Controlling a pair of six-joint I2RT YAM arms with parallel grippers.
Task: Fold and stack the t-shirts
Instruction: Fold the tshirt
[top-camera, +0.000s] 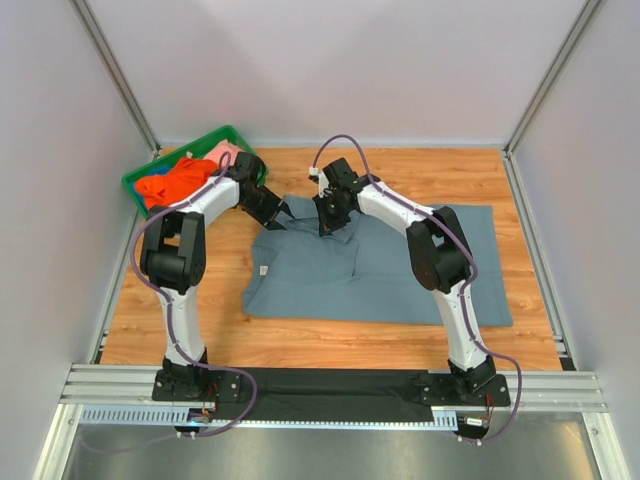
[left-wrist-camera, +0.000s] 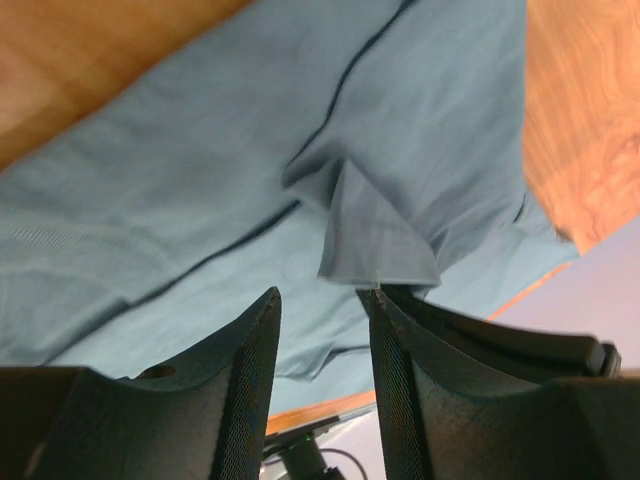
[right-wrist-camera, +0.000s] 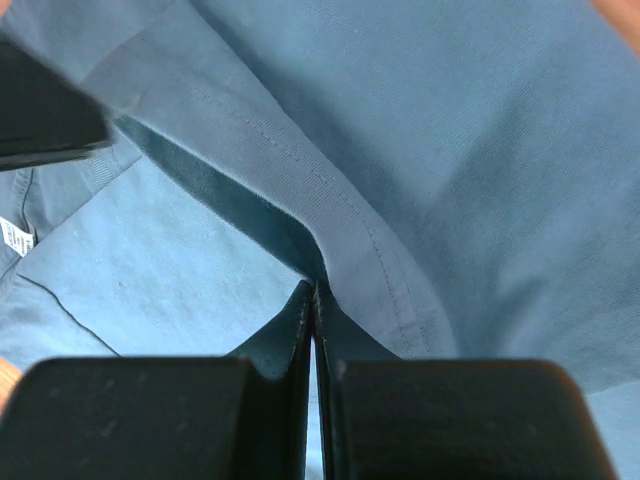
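Observation:
A slate grey-blue t-shirt (top-camera: 400, 270) lies spread on the wooden table, its left part bunched and partly folded over. Its small white label (top-camera: 263, 270) shows near the left edge, and in the right wrist view (right-wrist-camera: 12, 238). My right gripper (top-camera: 328, 222) is at the shirt's far edge, shut on a stitched hem fold (right-wrist-camera: 316, 288) of the shirt (right-wrist-camera: 480, 150). My left gripper (top-camera: 272, 212) is close beside it on the left, open (left-wrist-camera: 320, 292) over the shirt (left-wrist-camera: 200, 170), with a small raised peak of fabric (left-wrist-camera: 375, 250) just past its right fingertip. An orange t-shirt (top-camera: 175, 180) and a pink one (top-camera: 225, 152) lie in the bin.
A green plastic bin (top-camera: 135, 180) stands at the far left corner, just behind the left arm. Grey walls and metal frame posts close in the table on three sides. Bare wood (top-camera: 200, 330) shows in front of and left of the shirt.

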